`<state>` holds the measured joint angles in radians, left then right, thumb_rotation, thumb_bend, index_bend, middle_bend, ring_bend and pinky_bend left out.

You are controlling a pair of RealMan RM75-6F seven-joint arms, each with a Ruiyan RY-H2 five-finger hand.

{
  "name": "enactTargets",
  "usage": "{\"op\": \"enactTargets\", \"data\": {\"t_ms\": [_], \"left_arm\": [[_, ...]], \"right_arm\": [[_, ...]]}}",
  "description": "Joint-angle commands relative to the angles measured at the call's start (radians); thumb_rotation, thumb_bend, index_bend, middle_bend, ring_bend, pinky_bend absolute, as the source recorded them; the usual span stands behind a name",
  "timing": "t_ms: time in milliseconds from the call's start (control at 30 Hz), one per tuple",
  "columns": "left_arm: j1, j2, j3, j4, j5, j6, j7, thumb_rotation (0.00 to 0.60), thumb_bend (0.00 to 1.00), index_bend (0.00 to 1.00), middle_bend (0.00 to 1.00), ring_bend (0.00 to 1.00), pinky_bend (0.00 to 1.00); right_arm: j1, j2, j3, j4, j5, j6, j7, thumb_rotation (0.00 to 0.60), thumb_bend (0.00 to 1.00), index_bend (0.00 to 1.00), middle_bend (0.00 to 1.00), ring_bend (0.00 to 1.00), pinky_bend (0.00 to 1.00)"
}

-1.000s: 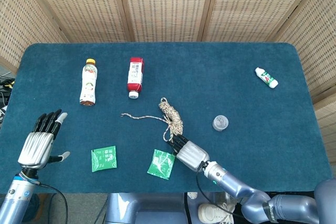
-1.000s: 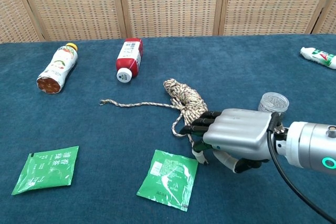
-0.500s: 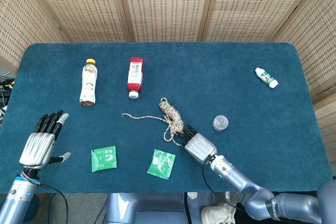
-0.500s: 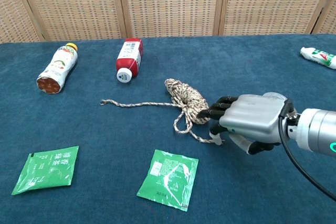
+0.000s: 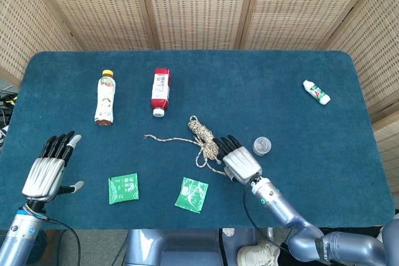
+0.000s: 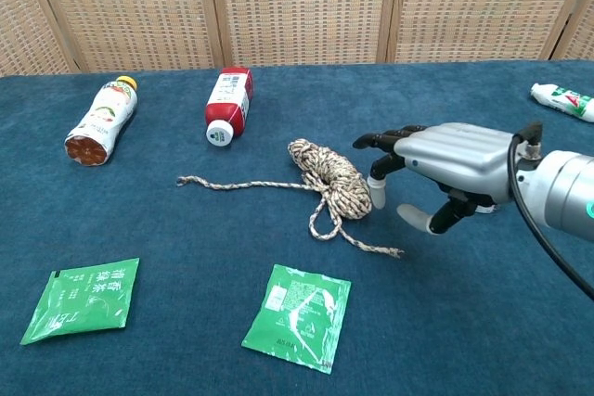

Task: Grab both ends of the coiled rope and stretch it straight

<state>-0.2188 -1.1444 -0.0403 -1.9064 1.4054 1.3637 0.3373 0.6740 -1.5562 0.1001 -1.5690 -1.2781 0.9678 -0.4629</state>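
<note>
The speckled rope coil [image 5: 204,135] [image 6: 330,178] lies mid-table. One thin end [image 5: 147,136] [image 6: 182,180] trails off to the left. The other end [image 6: 395,252] runs out from a small loop toward the front right and lies loose on the cloth. My right hand [image 5: 239,157] [image 6: 447,157] hovers just right of the coil, its fingers spread, the fingertips [image 6: 376,194] close to the coil's right edge and nothing held. My left hand [image 5: 51,166] stays open at the front left, far from the rope, and shows only in the head view.
Two bottles [image 5: 105,96] [image 5: 161,91] lie behind the rope. In front of it lie two green sachets [image 5: 123,188] [image 5: 191,194]. A clear cup [image 5: 262,146] stands right of my right hand. A white tube [image 5: 317,91] lies at the far right of the blue table [image 5: 299,66].
My right hand moved from the coil's front side back and to the right, lifting and spreading its fingers. The rope's near end was dragged rightward and now lies free.
</note>
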Motion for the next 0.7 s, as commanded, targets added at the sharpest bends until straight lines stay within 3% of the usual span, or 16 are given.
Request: {"op": "enactTargets", "data": {"t_ms": [33, 300, 700], "left_arm": [[-0.001, 0.0, 0.001, 0.0, 0.001, -0.001, 0.0, 0.6, 0.0, 0.0, 0.0, 0.0, 0.0], [-0.003, 0.0, -0.001, 0.002, -0.006, -0.006, 0.001, 0.6, 0.0, 0.0, 0.0, 0.0, 0.0], [-0.003, 0.003, 0.0, 0.002, -0.006, -0.006, -0.003, 0.6, 0.0, 0.0, 0.0, 0.0, 0.0]], "right_arm": [[-0.017, -0.056, 0.013, 0.046, 0.016, 0.028, 0.043, 0.6, 0.39, 0.47, 0.0, 0.0, 0.0], [-0.026, -0.12, 0.035, 0.053, 0.144, 0.029, 0.0, 0.6, 0.36, 0.5, 0.0, 0.0, 0.0], [-0.045, -0.185, 0.021, 0.077, 0.215, 0.076, -0.075, 0.6, 0.36, 0.5, 0.0, 0.0, 0.0]]}}
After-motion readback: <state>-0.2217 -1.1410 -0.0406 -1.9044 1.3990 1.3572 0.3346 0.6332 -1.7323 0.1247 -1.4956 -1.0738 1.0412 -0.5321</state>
